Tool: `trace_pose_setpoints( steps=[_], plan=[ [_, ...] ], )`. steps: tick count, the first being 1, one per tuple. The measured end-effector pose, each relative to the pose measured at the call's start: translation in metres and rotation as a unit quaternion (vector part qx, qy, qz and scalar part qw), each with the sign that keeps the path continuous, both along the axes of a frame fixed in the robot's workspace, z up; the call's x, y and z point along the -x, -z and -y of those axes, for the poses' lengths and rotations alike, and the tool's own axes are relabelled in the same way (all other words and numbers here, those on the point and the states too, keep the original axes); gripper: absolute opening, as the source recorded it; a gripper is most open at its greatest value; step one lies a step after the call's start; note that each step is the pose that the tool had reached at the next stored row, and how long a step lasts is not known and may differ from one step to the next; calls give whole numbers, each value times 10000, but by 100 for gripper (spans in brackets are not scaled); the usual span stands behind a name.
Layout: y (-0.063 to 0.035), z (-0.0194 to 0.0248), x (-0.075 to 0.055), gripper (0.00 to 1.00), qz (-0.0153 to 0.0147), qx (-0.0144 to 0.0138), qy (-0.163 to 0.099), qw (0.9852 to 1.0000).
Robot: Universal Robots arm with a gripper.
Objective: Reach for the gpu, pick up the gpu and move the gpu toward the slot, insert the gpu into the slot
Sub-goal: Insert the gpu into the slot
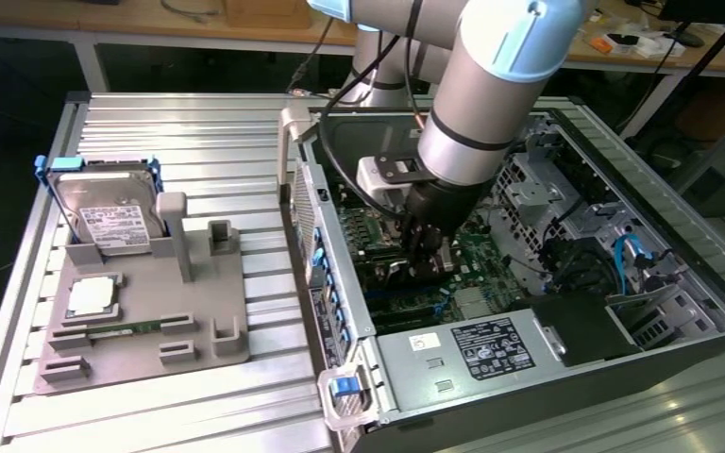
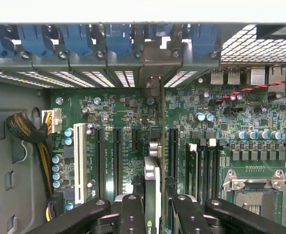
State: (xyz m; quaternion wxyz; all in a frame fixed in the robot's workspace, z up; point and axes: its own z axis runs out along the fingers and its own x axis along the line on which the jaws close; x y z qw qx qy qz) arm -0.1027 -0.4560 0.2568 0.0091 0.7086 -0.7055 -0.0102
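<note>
Claw (image 2: 152, 207) clamped on the gpu (image 2: 151, 180), card held edge-on and upright inside the open computer case (image 1: 665, 349), right over the motherboard (image 2: 128, 109). Card sits among the long expansion slots, its metal bracket end toward the case's rear vents. Hard drive (image 1: 105, 212) stands on the grey holder on the worktop (image 1: 199, 123) beside the case.

Tool (image 2: 153, 207) clamped on gpu (image 2: 152, 183), card edge-on, upright over green mobo (image 2: 128, 122), betw black slots.
</note>
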Motion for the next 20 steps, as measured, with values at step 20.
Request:
trace_pose_setpoints(
  steps=[20],
  plan=[
    [42,0,49,27,0,0,0,10000]
  ],
)
